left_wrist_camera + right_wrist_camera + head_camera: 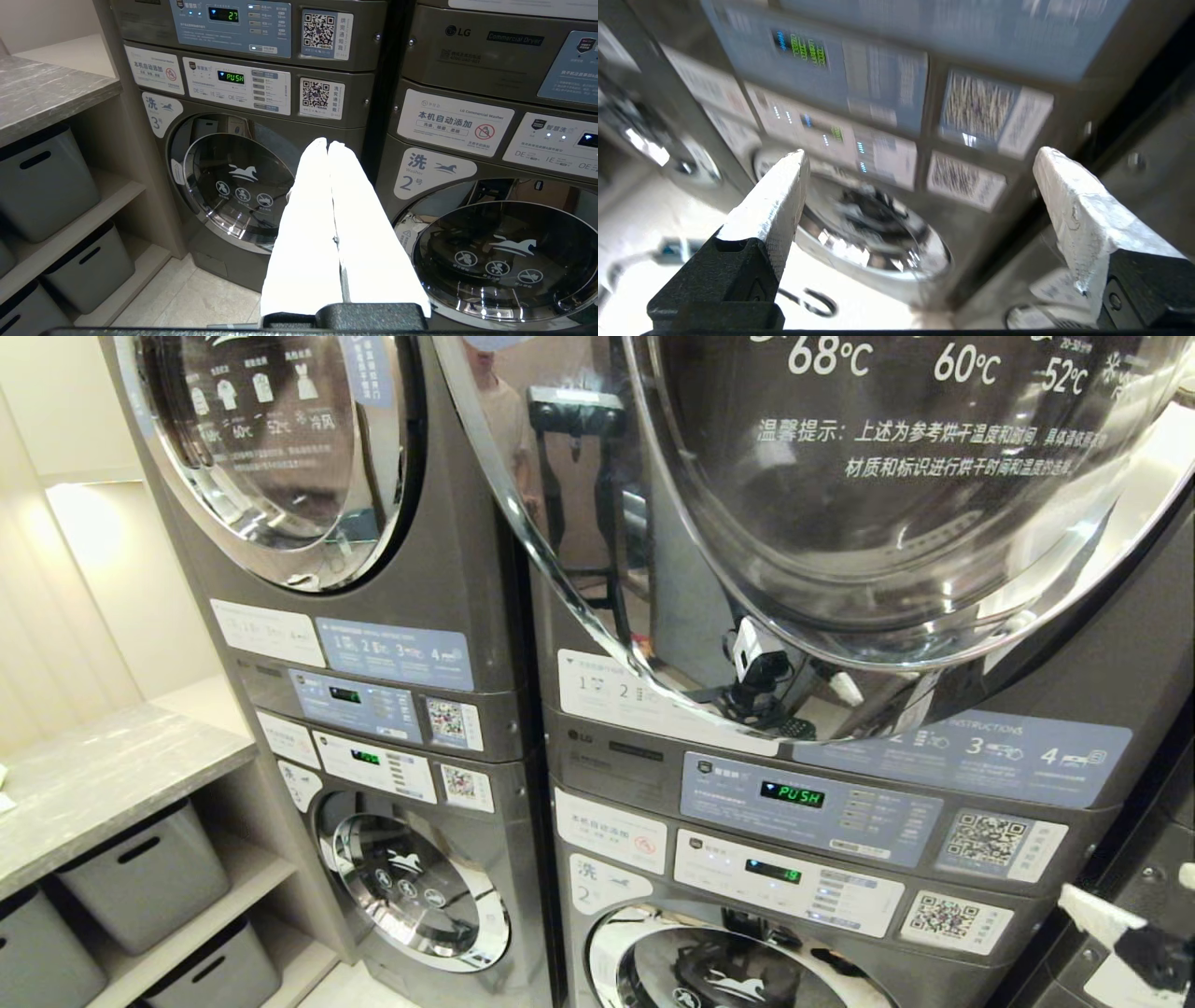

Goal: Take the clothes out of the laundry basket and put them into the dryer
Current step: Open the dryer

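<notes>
The dryer is the dark grey LG machine straight ahead. Its chrome-rimmed glass door, printed with white temperatures, fills the upper part of the head view, and its display reads PUSH in green. My right gripper is low at the right edge of that view, below the control panel. It stands open with nothing between its white fingers, facing the machine fronts. My left gripper is shut and empty, parked low before the washers. The clothes and the laundry basket are out of view.
A like dryer stands to the left, and washers with a horse logo sit beneath both. At far left, a grey stone counter tops shelves holding grey bins. Pale floor tiles lie in front.
</notes>
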`<state>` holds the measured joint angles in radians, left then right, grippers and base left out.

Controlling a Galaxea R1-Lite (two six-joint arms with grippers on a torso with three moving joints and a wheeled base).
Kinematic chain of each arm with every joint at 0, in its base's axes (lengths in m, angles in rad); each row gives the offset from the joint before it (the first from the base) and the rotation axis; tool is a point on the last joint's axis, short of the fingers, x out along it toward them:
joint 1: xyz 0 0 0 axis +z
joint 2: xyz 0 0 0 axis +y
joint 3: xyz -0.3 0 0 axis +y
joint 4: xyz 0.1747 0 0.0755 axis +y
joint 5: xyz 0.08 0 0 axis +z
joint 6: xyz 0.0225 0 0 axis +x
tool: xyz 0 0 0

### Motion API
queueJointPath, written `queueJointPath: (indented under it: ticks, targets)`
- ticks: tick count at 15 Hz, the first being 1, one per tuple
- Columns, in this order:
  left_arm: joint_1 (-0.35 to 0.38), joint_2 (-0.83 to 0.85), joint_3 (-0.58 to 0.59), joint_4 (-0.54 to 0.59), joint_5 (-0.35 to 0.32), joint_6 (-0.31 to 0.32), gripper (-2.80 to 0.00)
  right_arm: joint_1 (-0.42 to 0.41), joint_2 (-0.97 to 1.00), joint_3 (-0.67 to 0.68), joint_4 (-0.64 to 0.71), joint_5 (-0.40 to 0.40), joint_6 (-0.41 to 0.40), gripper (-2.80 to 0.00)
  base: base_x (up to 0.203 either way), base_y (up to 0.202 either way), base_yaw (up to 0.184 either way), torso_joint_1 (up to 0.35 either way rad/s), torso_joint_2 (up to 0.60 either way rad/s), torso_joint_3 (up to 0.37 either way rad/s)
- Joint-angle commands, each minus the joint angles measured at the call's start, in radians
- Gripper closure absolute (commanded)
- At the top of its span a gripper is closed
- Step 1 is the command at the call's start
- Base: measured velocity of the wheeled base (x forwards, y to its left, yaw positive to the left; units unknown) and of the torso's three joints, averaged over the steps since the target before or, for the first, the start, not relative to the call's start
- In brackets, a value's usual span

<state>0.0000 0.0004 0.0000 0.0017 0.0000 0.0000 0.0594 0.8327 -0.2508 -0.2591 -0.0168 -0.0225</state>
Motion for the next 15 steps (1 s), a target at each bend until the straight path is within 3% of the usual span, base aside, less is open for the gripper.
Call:
queueJointPath:
  ticks: [1, 4, 10, 11, 15]
  targets:
    - [0.000, 0.000, 0.000, 0.000, 0.000, 0.000, 0.00, -0.005, -0.087, 0.118, -0.030, -0.001, -0.016, -2.80, 0.000, 0.000, 0.000, 0.000, 0.00, 0.000]
    - [0.000, 0.000, 0.000, 0.000, 0.000, 0.000, 0.00, -0.023, -0.211, 0.255, -0.103, 0.003, -0.024, -2.80, 0.000, 0.000, 0.000, 0.000, 0.00, 0.000]
    - [0.000, 0.000, 0.000, 0.000, 0.000, 0.000, 0.00, -0.029, -0.436, 0.258, -0.019, 0.006, 0.002, -2.80, 0.000, 0.000, 0.000, 0.000, 0.00, 0.000]
    - [0.000, 0.000, 0.000, 0.000, 0.000, 0.000, 0.00, -0.029, -0.460, 0.258, -0.009, 0.007, -0.005, 0.00, 0.000, 0.000, 0.000, 0.000, 0.00, 0.000]
    - [0.000, 0.000, 0.000, 0.000, 0.000, 0.000, 0.00, -0.030, -0.622, 0.258, 0.051, 0.040, -0.033, 0.00, 0.000, 0.000, 0.000, 0.000, 0.00, 0.000]
